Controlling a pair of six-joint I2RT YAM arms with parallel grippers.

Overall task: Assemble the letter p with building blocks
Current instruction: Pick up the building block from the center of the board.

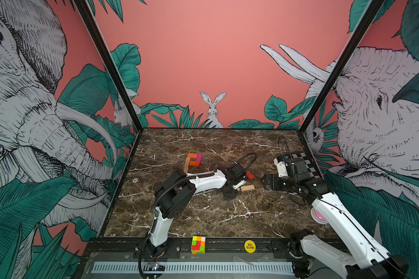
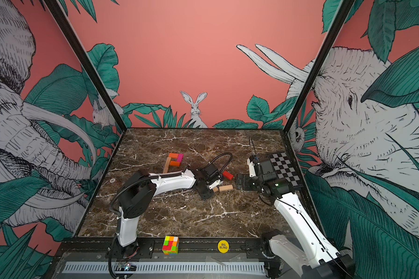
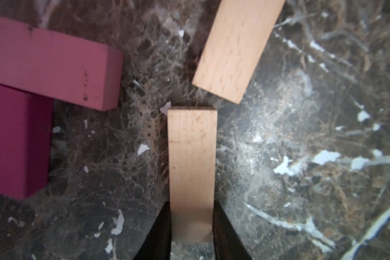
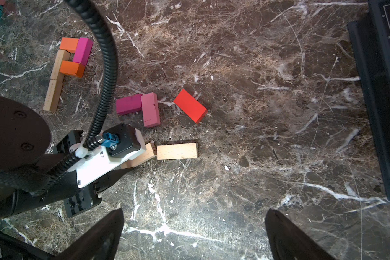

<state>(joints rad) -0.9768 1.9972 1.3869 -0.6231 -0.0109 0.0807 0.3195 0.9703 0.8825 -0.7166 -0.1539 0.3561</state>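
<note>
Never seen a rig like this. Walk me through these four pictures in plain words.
These are two robot arms, a left arm and a right arm, at a marble table. The two wide pictures come from one paired camera overhead; the two close-ups come from a camera on each wrist. Wooden building blocks lie on the table: a half-built letter of orange, magenta and tan ones, plus a loose pink block, magenta block, red block and tan block. The left gripper pinches a second tan block by its end. The right gripper is open and empty.
</note>
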